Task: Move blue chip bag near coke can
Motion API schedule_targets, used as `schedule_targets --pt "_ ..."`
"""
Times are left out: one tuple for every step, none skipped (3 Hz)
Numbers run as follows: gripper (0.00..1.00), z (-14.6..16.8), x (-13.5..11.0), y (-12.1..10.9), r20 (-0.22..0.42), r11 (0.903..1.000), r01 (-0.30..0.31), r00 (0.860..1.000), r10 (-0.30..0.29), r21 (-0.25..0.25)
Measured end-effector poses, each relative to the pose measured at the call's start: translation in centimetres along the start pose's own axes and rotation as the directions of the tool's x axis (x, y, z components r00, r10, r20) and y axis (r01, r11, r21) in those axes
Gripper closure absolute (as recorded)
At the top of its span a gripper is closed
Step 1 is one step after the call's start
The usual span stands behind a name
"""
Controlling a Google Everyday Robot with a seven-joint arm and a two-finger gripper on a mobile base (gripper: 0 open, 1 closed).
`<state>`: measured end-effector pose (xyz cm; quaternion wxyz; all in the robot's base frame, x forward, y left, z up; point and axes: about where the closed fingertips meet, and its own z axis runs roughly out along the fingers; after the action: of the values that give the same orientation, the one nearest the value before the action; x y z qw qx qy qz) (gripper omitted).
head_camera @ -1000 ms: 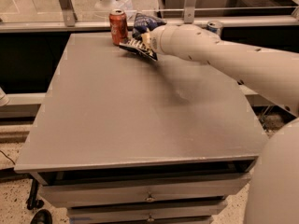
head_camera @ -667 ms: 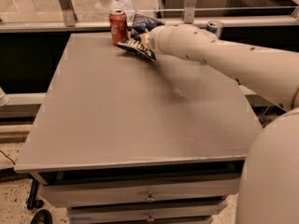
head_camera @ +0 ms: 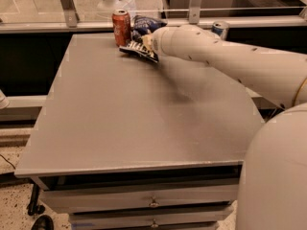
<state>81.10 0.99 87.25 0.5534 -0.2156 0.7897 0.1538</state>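
Note:
The coke can [head_camera: 121, 28], red with a silver top, stands upright at the far edge of the grey table [head_camera: 120, 114]. The blue chip bag [head_camera: 147, 24], dark navy and crinkly, sits just right of the can, partly hidden behind my arm. My gripper [head_camera: 139, 50] is low over the table right in front of the bag and just right of the can's base. My white arm [head_camera: 230, 61] reaches in from the right and hides where the gripper meets the bag.
A slimmer blue-and-silver can [head_camera: 220, 28] stands at the far right behind my arm. A glass rail [head_camera: 192, 4] runs behind the table's far edge. Drawers [head_camera: 153, 202] sit under the near edge. My white upper arm fills the lower right.

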Motion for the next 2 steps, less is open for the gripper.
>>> schedule_targets --pt "0.12 0.20 0.04 0.21 -0.003 1.0000 0.002 1.000 -0.002 -0.010" --pt "0.00 0.02 0.08 0.28 -0.005 0.9999 0.007 1.000 -0.007 -0.013"
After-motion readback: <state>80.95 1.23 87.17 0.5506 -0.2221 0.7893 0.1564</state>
